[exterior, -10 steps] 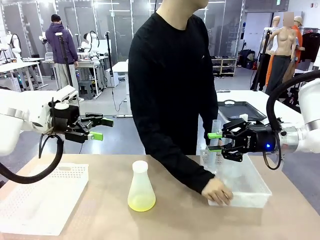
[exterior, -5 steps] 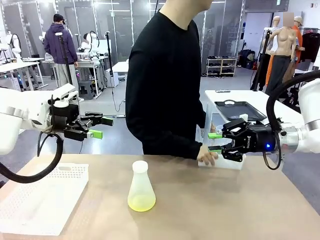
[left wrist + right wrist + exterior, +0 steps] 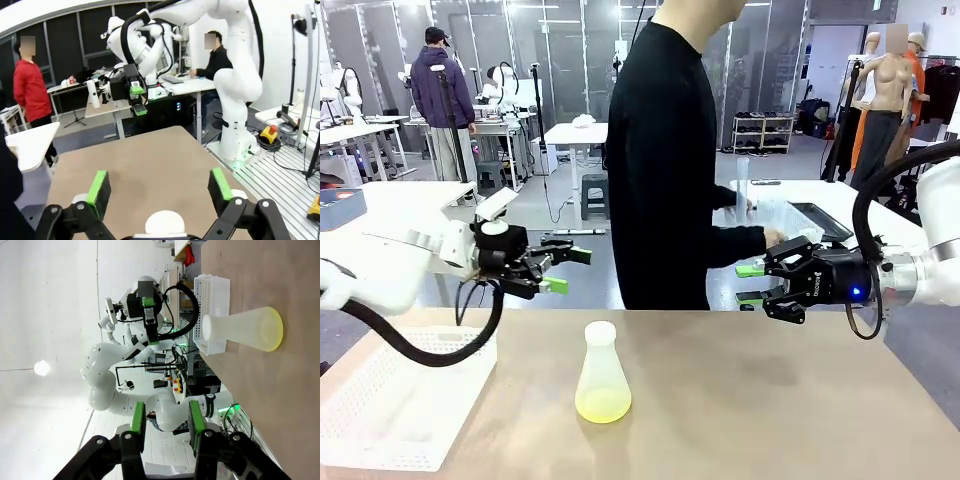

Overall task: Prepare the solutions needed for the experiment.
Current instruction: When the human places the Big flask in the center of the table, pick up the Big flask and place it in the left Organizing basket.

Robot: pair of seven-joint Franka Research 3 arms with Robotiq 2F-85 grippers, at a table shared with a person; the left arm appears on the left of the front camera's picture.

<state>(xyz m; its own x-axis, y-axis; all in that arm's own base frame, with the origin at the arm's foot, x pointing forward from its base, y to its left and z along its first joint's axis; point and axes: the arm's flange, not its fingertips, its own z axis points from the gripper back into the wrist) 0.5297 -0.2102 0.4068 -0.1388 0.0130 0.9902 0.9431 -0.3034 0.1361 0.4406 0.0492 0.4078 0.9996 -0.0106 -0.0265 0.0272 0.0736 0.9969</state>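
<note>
Pale yellow-green solution [image 3: 603, 404] in an upright frosted conical flask [image 3: 601, 372] sits right of and below the nearer, wide-spread left gripper [image 3: 560, 270]; right gripper [image 3: 751, 284] half-spread, empty.

Table top [image 3: 770, 400] looked like matt brown laminate, smooth. Flask [image 3: 602, 375] was frosted, translucent white plastic or glass, can't tell which; the solutions [image 3: 603, 405] in it were clear pale yellow-green liquid. Basket [image 3: 390, 400] was white perforated plastic, matt. Arm shells were glossy white; gripper bodies matt black with green pads [image 3: 98, 186] that looked rubbery.
</note>
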